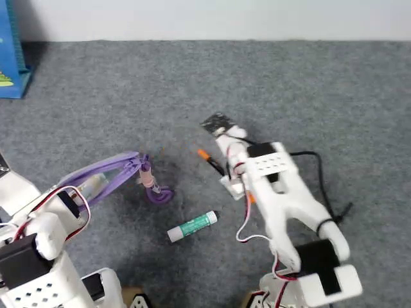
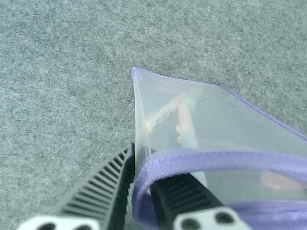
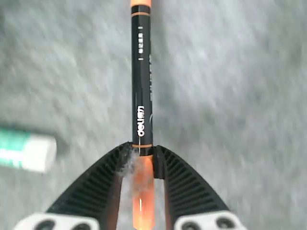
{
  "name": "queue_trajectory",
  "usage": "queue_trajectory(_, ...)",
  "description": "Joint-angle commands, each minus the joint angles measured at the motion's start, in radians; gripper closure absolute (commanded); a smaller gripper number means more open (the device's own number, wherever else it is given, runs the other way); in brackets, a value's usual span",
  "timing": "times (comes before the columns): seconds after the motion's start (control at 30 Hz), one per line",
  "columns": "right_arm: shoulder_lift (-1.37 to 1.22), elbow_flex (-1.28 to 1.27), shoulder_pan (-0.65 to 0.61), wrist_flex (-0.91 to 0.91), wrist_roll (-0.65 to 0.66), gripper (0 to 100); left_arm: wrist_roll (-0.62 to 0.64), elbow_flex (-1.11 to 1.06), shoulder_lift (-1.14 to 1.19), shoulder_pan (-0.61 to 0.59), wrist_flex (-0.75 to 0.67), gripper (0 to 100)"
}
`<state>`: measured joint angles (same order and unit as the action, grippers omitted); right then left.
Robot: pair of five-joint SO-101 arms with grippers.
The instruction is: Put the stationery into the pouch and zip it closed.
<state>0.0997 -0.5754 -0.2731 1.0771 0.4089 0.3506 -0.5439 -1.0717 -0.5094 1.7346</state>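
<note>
A clear pouch [image 1: 106, 173] with purple trim hangs well above the carpet, and my left gripper [image 1: 78, 192] is shut on its near end. Up close, the left gripper [image 2: 141, 167] pinches the pouch [image 2: 216, 124] at the purple zipper edge; pale pinkish items show through the plastic. The purple zipper pull cord [image 1: 159, 193] dangles from the pouch's far end. My right gripper [image 3: 142, 154] is shut on a black and orange pen [image 3: 142, 86], which sticks out past the fingertips. This pen [image 1: 210, 159] is to the right of the pouch. A green and white glue stick [image 1: 192, 226] lies on the carpet between the arms.
Grey carpet [image 1: 308, 90] covers the table. A blue box [image 1: 9, 54] stands at the far left edge. The glue stick [image 3: 24, 151] lies beside the right gripper.
</note>
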Motion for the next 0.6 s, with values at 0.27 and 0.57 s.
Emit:
queue_trajectory(0.27,0.147,0.011,0.042,0.297,0.100,81.4,0.011,0.022,0.003,-0.006,0.017,99)
queue_trajectory(0.57,0.059,0.012,-0.077,0.140,-0.003,79.8,0.011,0.022,0.003,-0.006,0.017,99)
